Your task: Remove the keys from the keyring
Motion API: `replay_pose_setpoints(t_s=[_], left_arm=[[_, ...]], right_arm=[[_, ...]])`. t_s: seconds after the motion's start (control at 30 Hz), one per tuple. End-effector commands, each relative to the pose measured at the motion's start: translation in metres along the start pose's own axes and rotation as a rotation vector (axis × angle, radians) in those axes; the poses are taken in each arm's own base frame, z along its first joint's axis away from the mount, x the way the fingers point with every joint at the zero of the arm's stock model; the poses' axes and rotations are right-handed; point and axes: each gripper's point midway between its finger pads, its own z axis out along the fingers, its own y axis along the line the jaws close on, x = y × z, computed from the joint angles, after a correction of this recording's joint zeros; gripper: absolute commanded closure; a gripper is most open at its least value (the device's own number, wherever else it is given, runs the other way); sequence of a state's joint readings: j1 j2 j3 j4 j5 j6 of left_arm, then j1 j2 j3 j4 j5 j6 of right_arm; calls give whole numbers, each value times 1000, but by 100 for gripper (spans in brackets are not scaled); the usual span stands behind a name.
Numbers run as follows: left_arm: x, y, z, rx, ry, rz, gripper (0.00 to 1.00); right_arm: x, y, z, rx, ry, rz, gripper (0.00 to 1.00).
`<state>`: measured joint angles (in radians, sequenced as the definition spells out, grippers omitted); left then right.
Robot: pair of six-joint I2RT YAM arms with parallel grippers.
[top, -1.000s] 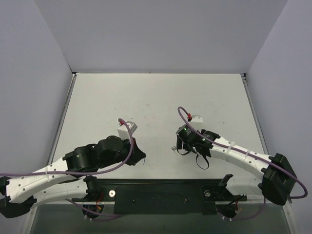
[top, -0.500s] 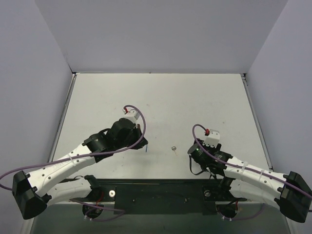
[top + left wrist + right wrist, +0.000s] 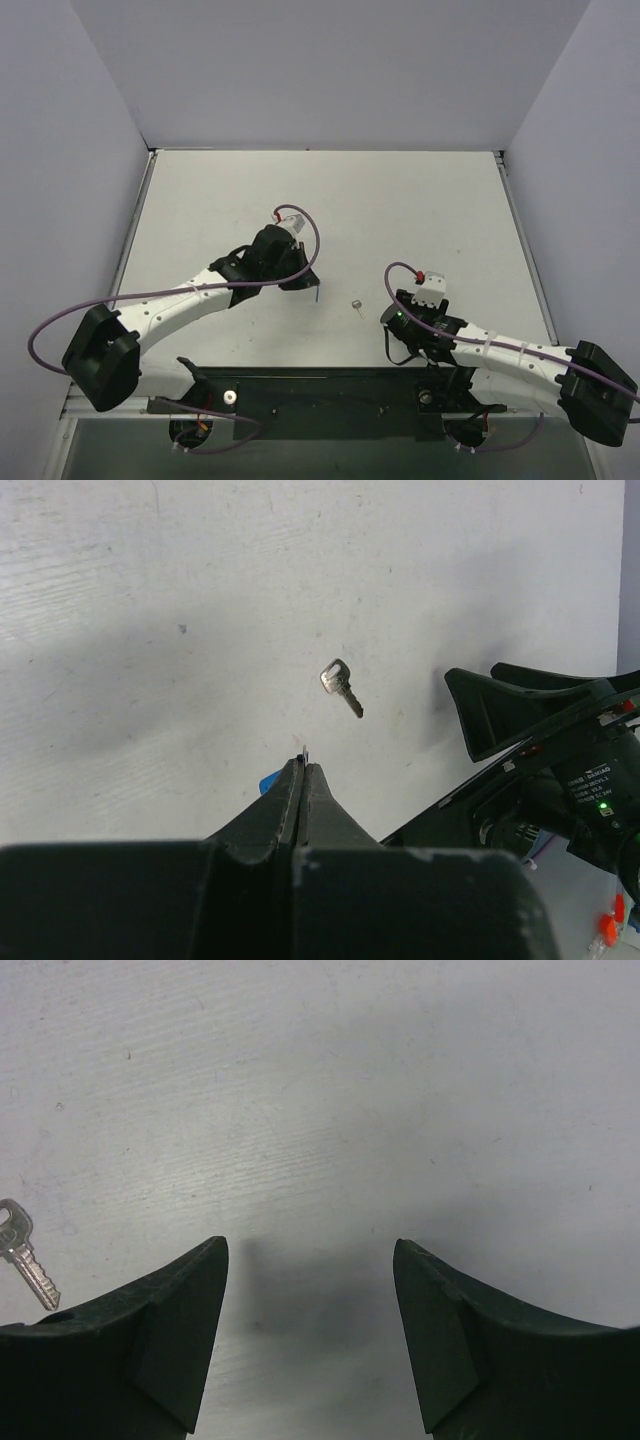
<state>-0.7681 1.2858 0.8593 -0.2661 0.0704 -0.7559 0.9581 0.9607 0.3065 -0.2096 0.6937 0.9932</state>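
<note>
- Table (image 3: 420,200): the key (image 3: 340,686) lies loose on it, apart from both arms.
- Right gripper (image 3: 309,1248): it has drawn back from over the key to just beside it, jaws wide and empty.
- Left gripper (image 3: 303,768): it has swung nearer the key, pinched tight on the blue keyring (image 3: 268,781).
- This key looks freed from the ring.
- Right-arm label: too small to read.

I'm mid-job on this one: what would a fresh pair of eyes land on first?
A lone silver key lies flat on the white table between the two arms, free of any ring. The left gripper is pinched shut just short of it, apparently on the keyring, whose blue shows beside its fingers. The right gripper hovers open close by.
</note>
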Motion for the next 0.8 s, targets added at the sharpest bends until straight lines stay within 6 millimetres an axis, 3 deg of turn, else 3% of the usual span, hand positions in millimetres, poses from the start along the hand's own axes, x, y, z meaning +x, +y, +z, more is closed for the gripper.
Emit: replay_pose_setpoints(t_s=[0.0,0.1,0.17,0.23,0.27,0.3,0.33,0.37,0.57,0.77], left_arm=[[-26,-47,10,224,-26,4,100],[-26,-68,12,374,26,22,100],[-24,-67,17,392,62,30,100],[-26,-69,20,424,84,40,88],[-27,-67,24,428,94,47,74],[-30,-65,26,429,100,41,66],[-32,-62,30,413,110,43,26],[-35,-56,32,392,118,31,21],[-49,-40,27,299,115,43,19],[-56,-24,-3,207,61,93,15]], right_arm=[[-12,10,-1,-1,-33,4,38],[-12,11,-1,-10,-33,10,38],[-10,10,0,-9,-28,9,38],[-10,11,0,-17,-27,13,38],[-9,11,0,-18,-24,10,37],[-9,13,0,-26,-24,12,37],[-7,13,0,-27,-19,7,36],[-7,14,0,-33,-18,11,36],[-5,17,1,-42,-4,-4,33],[-5,18,1,-40,-2,-8,31]])
